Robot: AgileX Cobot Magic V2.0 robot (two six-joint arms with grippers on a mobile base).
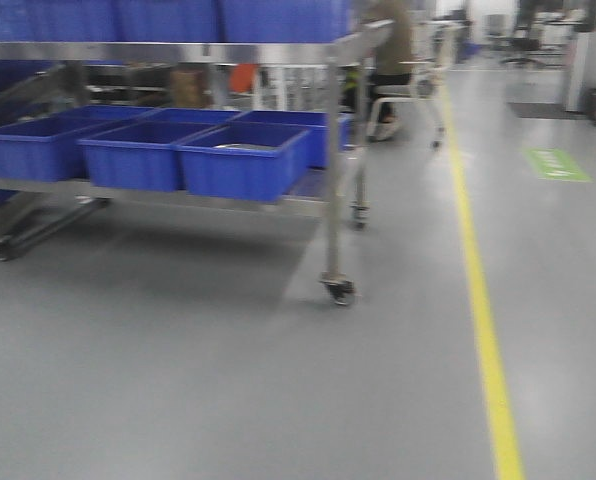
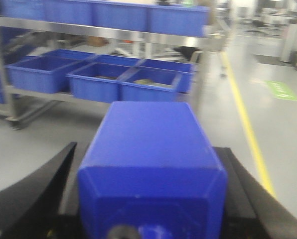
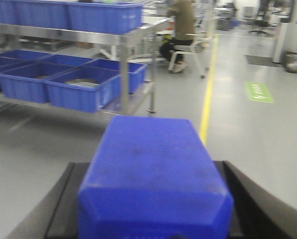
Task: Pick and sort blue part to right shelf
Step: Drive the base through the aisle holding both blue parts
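Left gripper (image 2: pixel 148 167): blue block (image 2: pixel 151 134) sits between black fingers (image 2: pixel 34 194) and pokes out past them. Clamped or loose, cannot tell. Right gripper (image 3: pixel 148 172): second blue block (image 3: pixel 151 154) sits same way, grip also unclear. Right shelf (image 1: pixel 178 52) far left, well apart from both. Blue bins (image 1: pixel 243 160) on lower level. Views blurred.

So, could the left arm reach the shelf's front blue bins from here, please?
Probably not yet: open floor lies between it and the shelf with its front bins, so driving closer seems needed first.
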